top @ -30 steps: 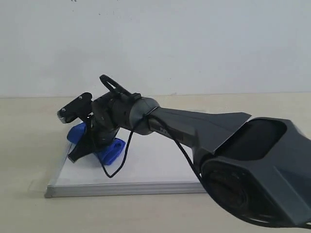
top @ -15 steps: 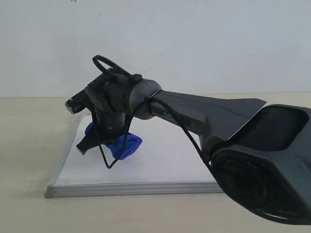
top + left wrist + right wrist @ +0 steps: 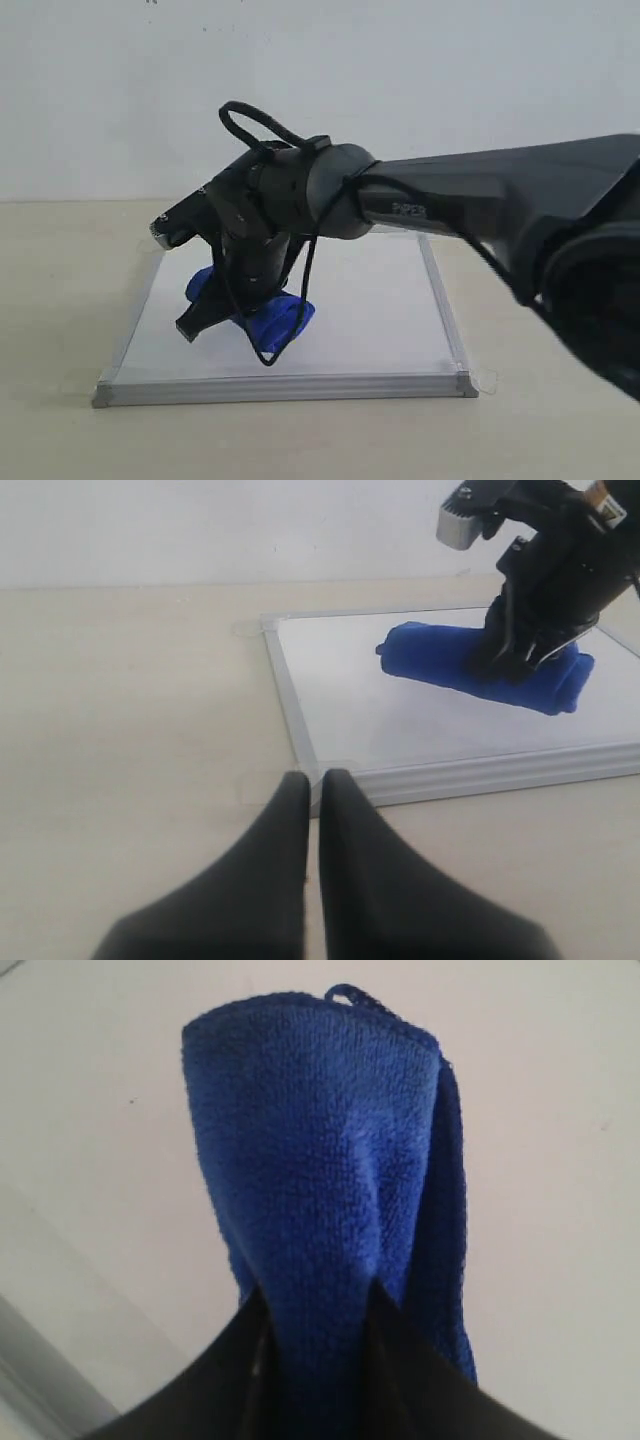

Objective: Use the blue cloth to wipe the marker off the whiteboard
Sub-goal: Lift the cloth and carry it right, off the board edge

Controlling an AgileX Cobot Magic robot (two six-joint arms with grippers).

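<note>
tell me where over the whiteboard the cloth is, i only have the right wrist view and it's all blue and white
Observer: The blue cloth is held by the right gripper just above the whiteboard, over its near-left part as the exterior view shows it, short of the near edge.
Operator: can you see any marker on it
Observer: No marker lines show on the bare board in the exterior or left wrist view. Whatever is under the cloth is hidden.
Operator: and the left side, what's it doing
Observer: The left end effector is off the board, over the table by one of the board's corners. Its fingers are together and hold nothing.
</note>
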